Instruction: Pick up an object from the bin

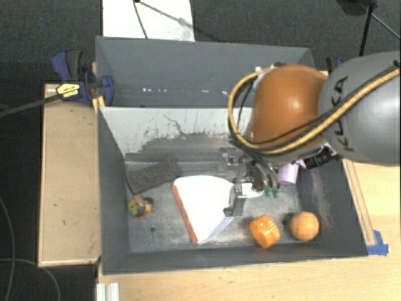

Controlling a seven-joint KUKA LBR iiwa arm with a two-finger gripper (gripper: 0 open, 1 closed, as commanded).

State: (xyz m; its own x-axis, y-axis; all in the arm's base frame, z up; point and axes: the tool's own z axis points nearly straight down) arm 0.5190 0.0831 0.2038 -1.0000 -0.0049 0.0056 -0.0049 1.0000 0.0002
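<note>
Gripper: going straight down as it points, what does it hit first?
Probably the right edge of the white wedge with the orange side; the gripper is right above it. Depth is unclear: it may already touch.

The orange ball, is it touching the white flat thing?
No, the orange ball lies apart from the white flat thing, with a ribbed orange piece between them.
</note>
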